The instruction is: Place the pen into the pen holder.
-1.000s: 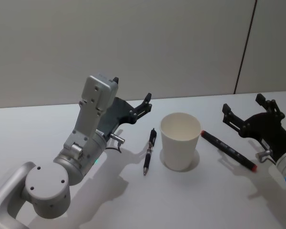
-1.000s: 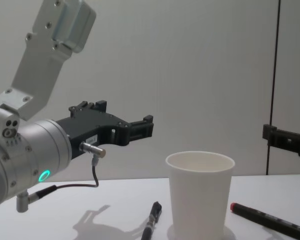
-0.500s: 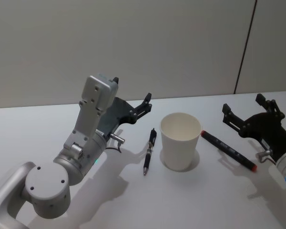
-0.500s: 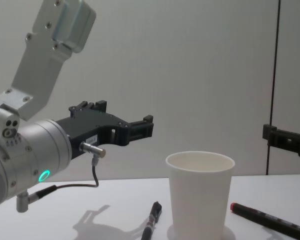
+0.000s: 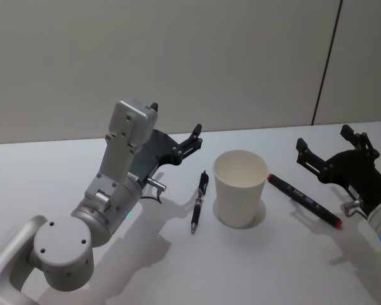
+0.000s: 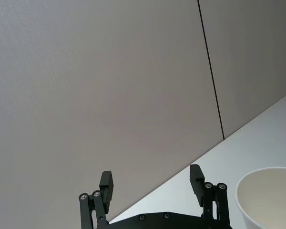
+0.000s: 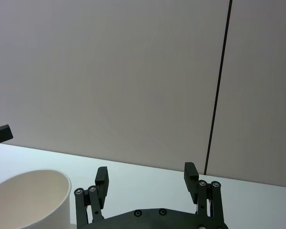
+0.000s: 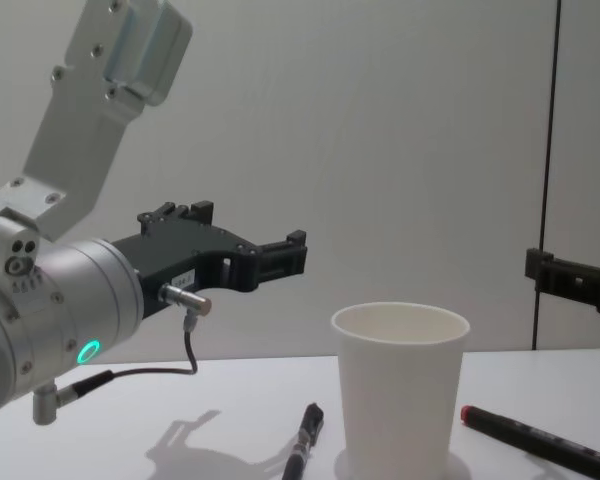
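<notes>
on table [image 5: 273,267]: pen [image 5: 198,201] beside pen holder [image 5: 240,190] | left pincer [image 5: 176,119] wide | right pincer [image 5: 324,138] wide

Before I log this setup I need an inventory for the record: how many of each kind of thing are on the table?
Pens: 2 (black pen on the cup's left, red-ended pen on its right)
Paper cups: 1 (pen holder, standing upright)
Total: 3

Head above; chest low; sharing pen holder [image 5: 240,203].
</notes>
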You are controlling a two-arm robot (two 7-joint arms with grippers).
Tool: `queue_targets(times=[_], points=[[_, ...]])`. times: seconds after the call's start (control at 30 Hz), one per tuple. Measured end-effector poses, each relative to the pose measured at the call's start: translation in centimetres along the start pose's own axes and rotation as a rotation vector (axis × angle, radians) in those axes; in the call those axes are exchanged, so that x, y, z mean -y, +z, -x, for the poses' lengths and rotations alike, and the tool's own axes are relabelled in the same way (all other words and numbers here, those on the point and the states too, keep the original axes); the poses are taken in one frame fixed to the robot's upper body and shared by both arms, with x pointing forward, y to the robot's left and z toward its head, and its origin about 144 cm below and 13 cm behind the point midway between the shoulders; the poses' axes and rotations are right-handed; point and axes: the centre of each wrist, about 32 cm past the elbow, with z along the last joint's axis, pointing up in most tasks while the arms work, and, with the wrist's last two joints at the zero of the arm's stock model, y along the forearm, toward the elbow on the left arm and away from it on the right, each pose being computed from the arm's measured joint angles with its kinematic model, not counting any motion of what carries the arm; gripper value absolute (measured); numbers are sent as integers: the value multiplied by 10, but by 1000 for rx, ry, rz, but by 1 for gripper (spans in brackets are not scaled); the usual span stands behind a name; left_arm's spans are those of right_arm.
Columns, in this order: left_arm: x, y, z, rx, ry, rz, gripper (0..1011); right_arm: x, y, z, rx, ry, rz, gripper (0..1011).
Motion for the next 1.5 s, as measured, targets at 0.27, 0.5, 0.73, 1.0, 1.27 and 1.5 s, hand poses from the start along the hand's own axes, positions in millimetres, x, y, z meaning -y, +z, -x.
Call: queue_targets(times=[0.27,0.5,0.73,1.0,1.27,1.5], points=[[0,0,0,0,0,0,1001,0,0,0,0,0,0,1001],[0,0,0,0,0,0,1001,0,0,0,0,0,0,1001],[0,0,0,0,0,0,1001,0,0,0,0,1,0,1002],[0,0,0,0,0,0,1001,-2,3,-8,-8,19,43,1001],[0,0,0,0,0,0,1001,-6,9,-25,-2,70,131,1002],[0,0,0,0,0,0,1001,-18,19,-42,29,142,215,1002]])
